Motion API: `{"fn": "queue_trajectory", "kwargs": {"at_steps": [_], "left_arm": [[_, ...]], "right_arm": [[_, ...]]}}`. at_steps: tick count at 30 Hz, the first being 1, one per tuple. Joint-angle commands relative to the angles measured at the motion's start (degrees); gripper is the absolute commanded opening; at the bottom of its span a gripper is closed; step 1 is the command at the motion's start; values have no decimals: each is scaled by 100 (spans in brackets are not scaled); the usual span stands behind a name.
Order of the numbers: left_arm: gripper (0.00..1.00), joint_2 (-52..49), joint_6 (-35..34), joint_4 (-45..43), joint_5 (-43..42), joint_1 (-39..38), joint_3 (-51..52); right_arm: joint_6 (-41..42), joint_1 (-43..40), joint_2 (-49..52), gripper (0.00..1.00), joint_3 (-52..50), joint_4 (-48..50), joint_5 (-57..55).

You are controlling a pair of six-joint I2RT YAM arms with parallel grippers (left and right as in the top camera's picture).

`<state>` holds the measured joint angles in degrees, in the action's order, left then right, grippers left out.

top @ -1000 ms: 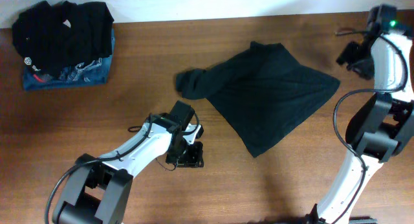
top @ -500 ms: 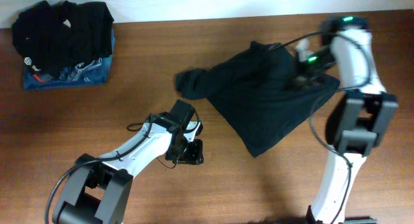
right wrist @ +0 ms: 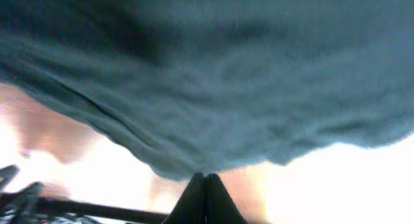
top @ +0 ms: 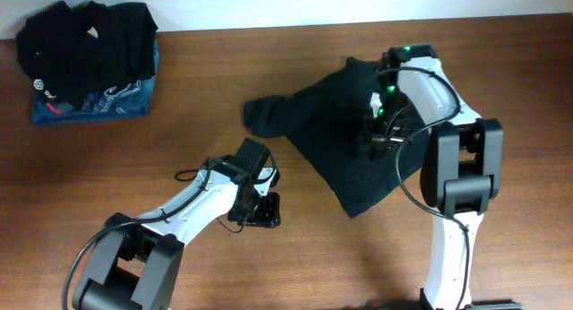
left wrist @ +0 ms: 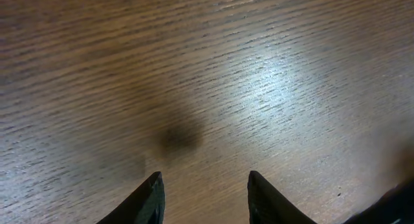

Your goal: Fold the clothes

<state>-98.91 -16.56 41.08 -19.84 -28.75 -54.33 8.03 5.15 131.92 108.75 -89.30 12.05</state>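
Note:
A black garment (top: 336,122) lies crumpled at the table's centre right, with a bunched sleeve (top: 267,116) sticking out to the left. My right gripper (top: 380,140) hangs over the garment's middle. Its fingertips are pinched together above the cloth, and the grey-black fabric (right wrist: 213,88) fills the right wrist view above them. The garment's right side lies spread out. My left gripper (top: 260,211) sits low over bare wood, left of the garment and apart from it. It is open (left wrist: 204,179), with only table grain between its fingers.
A stack of folded dark clothes (top: 89,59) on blue denim sits at the far left corner. The wooden table (top: 134,167) runs to a white wall at the back. The right arm's base (top: 398,308) stands at the front right.
My right arm swung in from the far right edge, shut its gripper and moved leftward over the cloth. The left arm stayed in place.

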Motion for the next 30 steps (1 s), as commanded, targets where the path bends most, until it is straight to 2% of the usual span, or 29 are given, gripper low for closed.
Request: {"fn": "queue_trajectory", "kwargs": {"at_steps": [1,2,4,10,15,20,30], "left_arm": [[42,-46,-7,-9,87,-7,-107],[48,-46,-9,-20,125,-7,-107],[52,-46,-9,-17,236,-7,-107],[54,-46,-9,-17,317,-7,-107],[54,-46,-7,-39,321,-7,-107],[54,-46,-7,-79,319,-7,-107],[54,-46,-11,-122,315,-7,-107]], "right_arm": [[756,470,-601,4,-24,-323,-1115],[811,581,-756,4,-24,-393,-1207],[883,833,-1130,4,-44,-483,-1303],[1156,1517,-2476,4,-660,-286,-1572],[1504,1652,-3233,4,-2212,846,-1578],[1797,1534,-3379,4,-3862,2712,-1421],[1467,1497,-3373,4,-4881,4054,-1357]]}}
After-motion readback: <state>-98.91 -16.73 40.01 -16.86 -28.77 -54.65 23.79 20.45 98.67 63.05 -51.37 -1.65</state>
